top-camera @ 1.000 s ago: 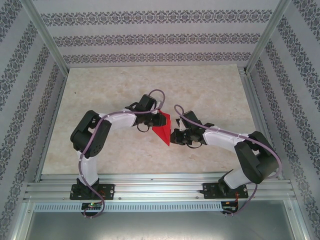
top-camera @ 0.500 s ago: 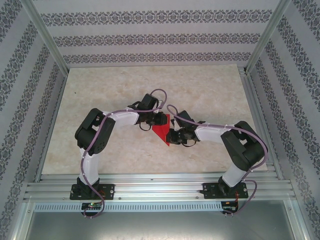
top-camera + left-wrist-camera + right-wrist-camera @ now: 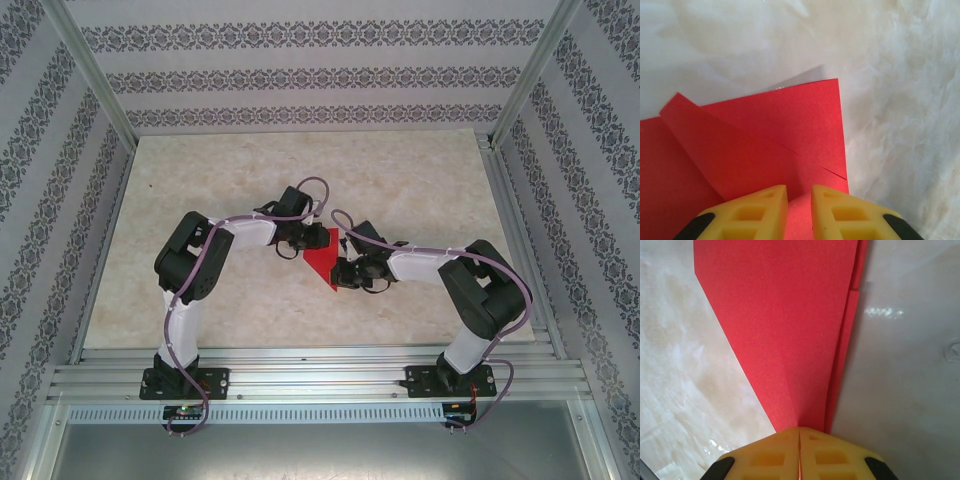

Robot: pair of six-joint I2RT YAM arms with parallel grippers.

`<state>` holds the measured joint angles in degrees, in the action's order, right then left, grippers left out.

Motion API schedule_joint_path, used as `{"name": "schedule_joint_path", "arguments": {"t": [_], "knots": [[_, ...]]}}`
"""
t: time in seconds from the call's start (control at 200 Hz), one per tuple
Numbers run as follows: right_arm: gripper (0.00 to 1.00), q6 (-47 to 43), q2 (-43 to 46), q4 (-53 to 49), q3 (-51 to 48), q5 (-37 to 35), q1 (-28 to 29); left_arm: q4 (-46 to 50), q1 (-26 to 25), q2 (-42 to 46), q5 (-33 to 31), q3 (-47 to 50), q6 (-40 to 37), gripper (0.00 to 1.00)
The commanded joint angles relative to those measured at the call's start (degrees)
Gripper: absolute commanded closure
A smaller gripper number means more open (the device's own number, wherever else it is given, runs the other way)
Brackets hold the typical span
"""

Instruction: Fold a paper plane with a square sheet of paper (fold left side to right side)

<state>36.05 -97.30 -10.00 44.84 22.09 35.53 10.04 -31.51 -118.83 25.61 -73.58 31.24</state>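
The red sheet of paper (image 3: 322, 264) is creased into a pointed shape and sits at the middle of the table between both grippers. In the left wrist view the paper (image 3: 775, 145) shows overlapping folded flaps and a straight right edge. My left gripper (image 3: 799, 197) is over its far part, fingers a little apart, with red paper showing in the gap. The right wrist view has the paper (image 3: 790, 315) narrowing toward my right gripper (image 3: 799, 432), which is shut on its pointed end. From above, the left gripper (image 3: 311, 243) meets the paper's upper left and the right gripper (image 3: 344, 272) its right side.
The pale marbled table (image 3: 220, 180) has open room all round the paper. Patterned walls and metal frame posts (image 3: 90, 75) enclose the table. A metal rail (image 3: 320, 375) at the near edge carries both arm bases.
The right arm has swung left and drawn in toward the paper, closing up against the left gripper. The left arm shifted slightly. The paper looks about the same from above.
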Motion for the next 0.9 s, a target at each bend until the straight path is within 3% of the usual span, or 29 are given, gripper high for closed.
{"name": "schedule_joint_path", "arguments": {"t": [0.0,0.35,0.694,0.894], "knots": [[0.92,-1.1,-2.5,-6.8,-2.7,-3.5,1.1,0.3,3.2,-2.8,-3.7,-2.0,-2.9,0.78],[0.92,-0.7,-2.4,-7.6,-3.8,-4.0,1.9,2.0,6.8,-5.8,-7.5,-7.3,-4.5,0.77],[0.92,-1.0,-2.8,-6.9,-3.5,-3.4,2.2,7.6,10.5,-11.0,-6.6,-17.4,-6.3,0.76],[0.89,-2.7,2.0,-6.7,-0.2,-2.9,1.9,7.9,12.4,-4.8,-6.1,-14.8,-7.0,0.74]]}}
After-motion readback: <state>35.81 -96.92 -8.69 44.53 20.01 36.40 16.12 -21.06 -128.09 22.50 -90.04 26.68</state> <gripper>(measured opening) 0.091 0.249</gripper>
